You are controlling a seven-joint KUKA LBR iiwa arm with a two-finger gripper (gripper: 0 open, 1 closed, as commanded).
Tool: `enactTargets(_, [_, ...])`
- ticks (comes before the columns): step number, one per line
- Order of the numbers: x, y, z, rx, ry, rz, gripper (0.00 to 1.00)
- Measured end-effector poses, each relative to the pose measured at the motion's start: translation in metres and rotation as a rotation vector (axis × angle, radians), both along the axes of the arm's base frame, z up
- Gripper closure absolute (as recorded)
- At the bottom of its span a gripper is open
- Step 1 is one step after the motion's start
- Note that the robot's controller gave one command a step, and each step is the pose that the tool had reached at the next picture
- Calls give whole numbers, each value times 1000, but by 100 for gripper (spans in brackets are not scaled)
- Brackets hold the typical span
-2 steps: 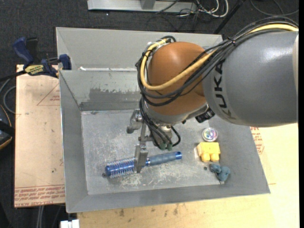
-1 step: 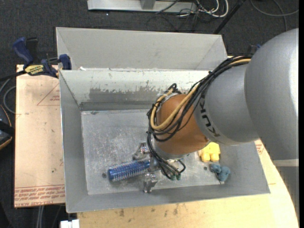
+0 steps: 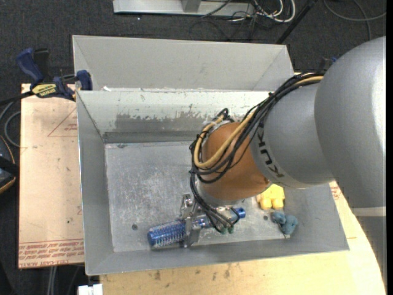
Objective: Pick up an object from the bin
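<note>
I count three loose things on the floor of the bin point(image 3: 147, 183), one of each kind.

The first is a blue ribbed roller point(image 3: 166, 235), lying on its side. Its middle sits right against my gripper point(image 3: 189, 225), and the ribbed part stretches away from the gripper toward the view's left, close to the bin's front wall. My gripper is down at floor level at the middle of the roller. From this angle I cannot tell whether the gripper is open or closed, nor whether it has the roller in its grasp.

The second is a yellow chunky piece point(image 3: 272, 196), off to the view's right of my gripper and a little farther back, partly tucked under my arm. The third is a grey-blue crumpled lump point(image 3: 286, 222), just in front of the yellow piece and also to the gripper's right, well apart from the roller.

The small blue bit point(image 3: 238, 212) just right of the gripper, among my dark cables, is the end of the roller's handle.

My orange wrist cover point(image 3: 230, 165) and its cable loops hang directly above the gripper and hide the floor behind it. The floor to the gripper's left and rear is bare scratched metal.
</note>
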State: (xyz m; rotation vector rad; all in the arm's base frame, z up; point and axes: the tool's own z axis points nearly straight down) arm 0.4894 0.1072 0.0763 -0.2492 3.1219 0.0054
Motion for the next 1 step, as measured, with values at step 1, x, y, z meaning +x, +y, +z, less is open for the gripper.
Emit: enactTargets(1, [10,4,136,-1,1,-56,100])
